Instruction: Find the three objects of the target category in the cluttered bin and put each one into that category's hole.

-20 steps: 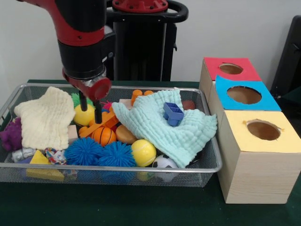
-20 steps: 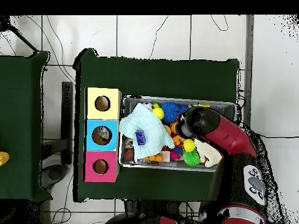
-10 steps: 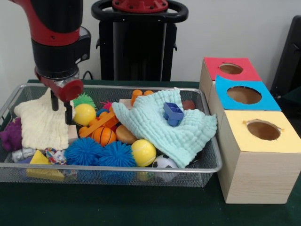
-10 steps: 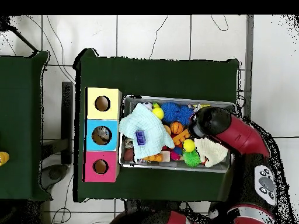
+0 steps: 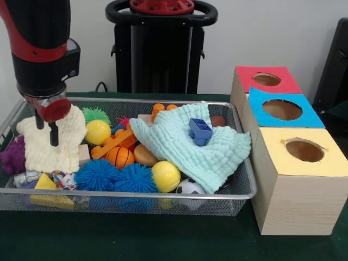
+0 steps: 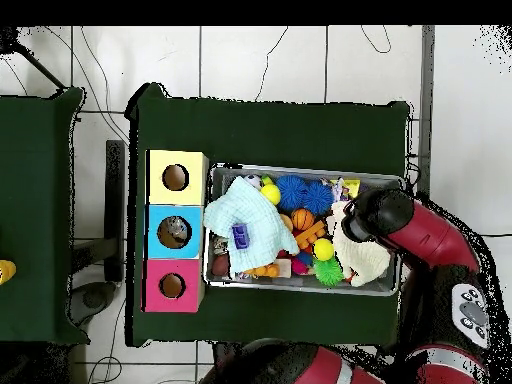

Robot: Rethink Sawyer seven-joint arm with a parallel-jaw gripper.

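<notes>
**Pincer above the cream cloth**

The pincer hangs empty with its fingers fully apart over the cream cloth at one end of the wire bin. Balls lie mid-bin: a yellow ball and a small basketball beside the mint cloth.

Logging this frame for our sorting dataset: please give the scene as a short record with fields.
gripper: open fingers, empty, above the cream cloth
bin: wire basket on the green table, full of toys
second cloth: light blue cloth with a blue block on top
balls visible: yellow ball, basketball, blue spiky balls
boxes: red box, blue box, yellow box, each with one round hole
</notes>
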